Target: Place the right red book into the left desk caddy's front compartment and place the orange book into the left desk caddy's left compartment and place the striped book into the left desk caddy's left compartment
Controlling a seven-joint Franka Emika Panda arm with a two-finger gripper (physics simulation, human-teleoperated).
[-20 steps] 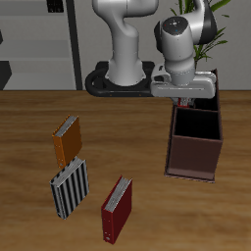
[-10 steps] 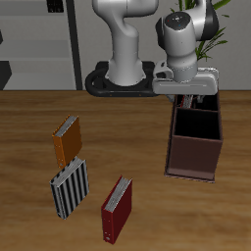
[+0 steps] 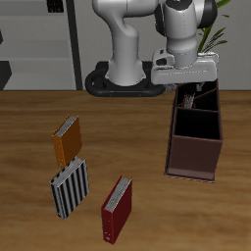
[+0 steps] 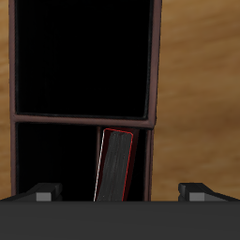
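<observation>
Three books lie on the table toward its front edge: the orange book (image 3: 66, 140), the striped book (image 3: 70, 187) and a red book (image 3: 117, 209). A further book (image 4: 115, 166) already leans inside the caddy (image 3: 193, 157), which stands well apart from them. The gripper (image 3: 194, 95) hangs over the caddy, fingers spread and empty. We judge the books stiff, light and smooth-covered; pinching one across its thickness, near mid-length, should hold best.
</observation>
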